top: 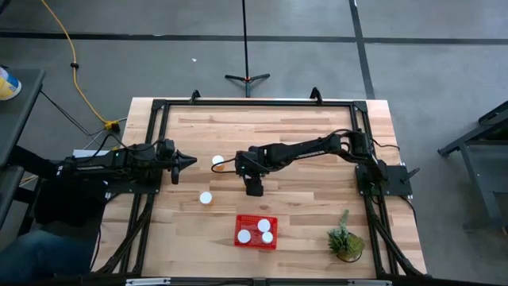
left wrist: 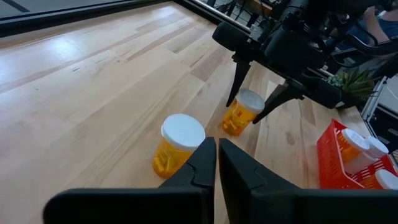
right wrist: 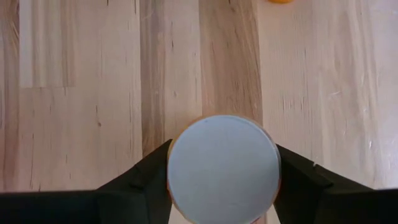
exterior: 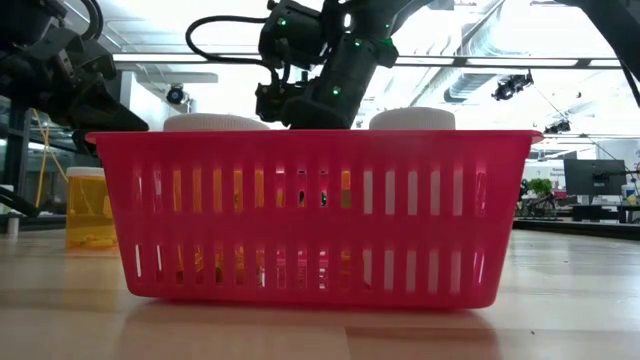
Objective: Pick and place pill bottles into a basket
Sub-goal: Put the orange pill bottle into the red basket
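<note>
Three pill bottles with white caps [top: 255, 231] stand in the red mesh basket [top: 274, 242] near the table's front edge. Two more bottles stand on the table, one [top: 217, 160] just in front of my left gripper [top: 190, 161] and one [top: 205, 198] nearer the front. My left gripper [left wrist: 216, 163] is shut and holds nothing. My right gripper [top: 254, 187] reaches down at mid-table over another pill bottle [right wrist: 224, 168], which it hides in the high view. My right gripper has the bottle between its two fingers [right wrist: 146, 180], one on each side of the orange body just under the cap [left wrist: 239, 118]. The fingers come slanting down from above and from the table's right. The bottle stands upright with its base on the table.
A small green potted plant [top: 346, 238] stands at the front right. The black frame rail [top: 254, 102] runs around the table's edge. Bare wood lies between the held bottle and the basket. In the low view the basket [exterior: 320, 220] hides most of the table behind it.
</note>
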Available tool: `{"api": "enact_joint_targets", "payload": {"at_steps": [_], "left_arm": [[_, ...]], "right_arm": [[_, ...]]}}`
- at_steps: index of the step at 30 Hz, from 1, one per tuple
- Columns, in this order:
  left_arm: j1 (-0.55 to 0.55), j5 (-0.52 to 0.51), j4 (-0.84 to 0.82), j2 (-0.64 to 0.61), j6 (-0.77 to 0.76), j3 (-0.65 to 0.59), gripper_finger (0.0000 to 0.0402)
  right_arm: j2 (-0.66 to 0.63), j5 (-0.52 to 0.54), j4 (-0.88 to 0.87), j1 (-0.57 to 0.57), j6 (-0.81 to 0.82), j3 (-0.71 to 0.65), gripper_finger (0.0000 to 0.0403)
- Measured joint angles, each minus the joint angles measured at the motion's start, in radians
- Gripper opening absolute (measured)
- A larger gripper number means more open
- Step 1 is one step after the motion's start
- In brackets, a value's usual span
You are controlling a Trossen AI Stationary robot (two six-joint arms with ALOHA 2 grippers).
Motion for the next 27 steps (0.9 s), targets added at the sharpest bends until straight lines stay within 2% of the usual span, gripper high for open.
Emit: {"api": "enact_joint_targets", "payload": {"at_steps": [8,12,16,20,24,27], "left_arm": [[0.000,-0.013,0.000,0.000,0.007,0.000,0.0027],[0.000,-0.013,0.000,0.000,0.007,0.000,0.0041],[0.000,-0.017,0.000,0.000,0.007,0.000,0.0057],[0.000,-0.017,0.000,0.000,0.006,0.000,0.0044],[0.000,-0.017,0.000,0.000,0.006,0.000,0.0027],[0.000,-0.017,0.000,0.000,0.009,0.000,0.0030]], "right_arm": [[0.000,0.016,0.000,0.000,0.004,0.000,0.0213],[0.000,0.012,0.000,0.000,0.017,0.000,0.0199],[0.000,0.009,0.000,0.000,0.035,0.000,0.0204],[0.000,0.009,0.006,0.000,0.051,0.000,0.0212],[0.000,0.000,0.007,0.000,0.071,0.002,0.0202],[-0.005,-0.007,0.008,0.000,0.075,0.002,0.0197]]}}
